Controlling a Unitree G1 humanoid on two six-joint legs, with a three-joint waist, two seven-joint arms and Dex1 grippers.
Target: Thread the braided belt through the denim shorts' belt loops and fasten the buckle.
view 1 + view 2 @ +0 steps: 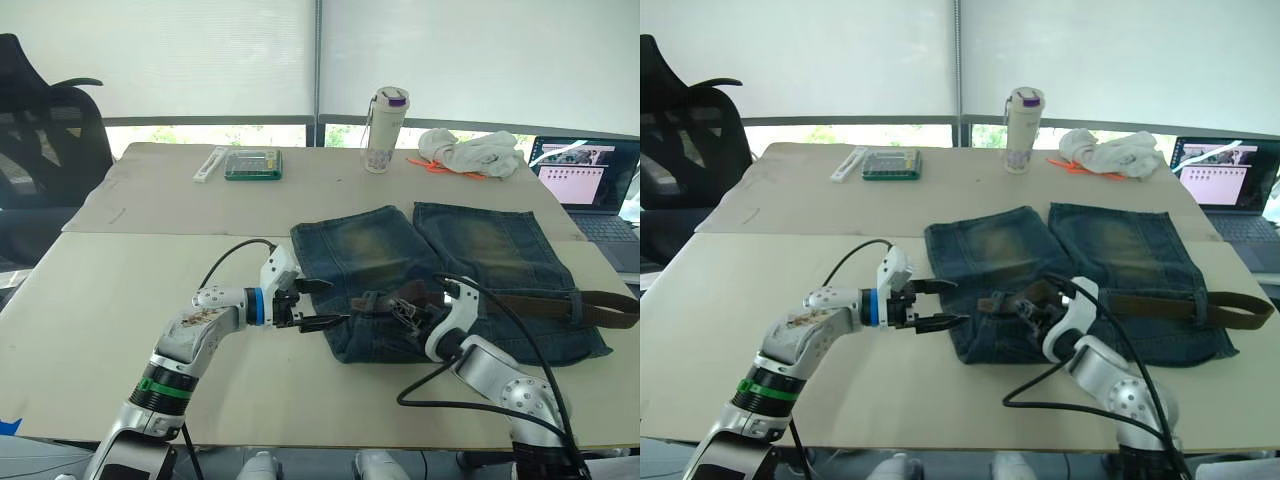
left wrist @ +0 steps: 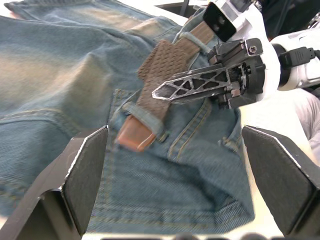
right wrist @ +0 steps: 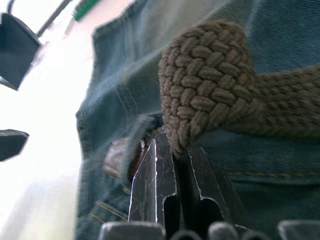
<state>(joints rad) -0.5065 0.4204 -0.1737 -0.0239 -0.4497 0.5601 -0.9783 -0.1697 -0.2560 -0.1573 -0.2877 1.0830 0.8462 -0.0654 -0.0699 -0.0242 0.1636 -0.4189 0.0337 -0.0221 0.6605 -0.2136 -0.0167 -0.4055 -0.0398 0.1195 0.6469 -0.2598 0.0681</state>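
Observation:
The denim shorts (image 1: 440, 260) lie flat on the table with the waistband towards me. The braided belt (image 1: 560, 303) runs along the waistband from the right. Its brown leather tip (image 2: 134, 140) pokes out from under one of the belt loops (image 2: 145, 113); another loop (image 2: 194, 40) crosses the strap farther back. My right gripper (image 1: 408, 312) is shut on the belt, which bulges up just past its fingertips (image 3: 150, 170). My left gripper (image 1: 338, 303) hovers open at the shorts' left edge, facing the leather tip and holding nothing. I cannot make out the buckle.
At the back of the table stand a white bottle (image 1: 385, 130), a green box (image 1: 252, 165), a white strip (image 1: 210, 165) and a crumpled white cloth (image 1: 470, 152). A laptop (image 1: 590, 185) sits at the right, a black office chair (image 1: 40, 130) at the far left.

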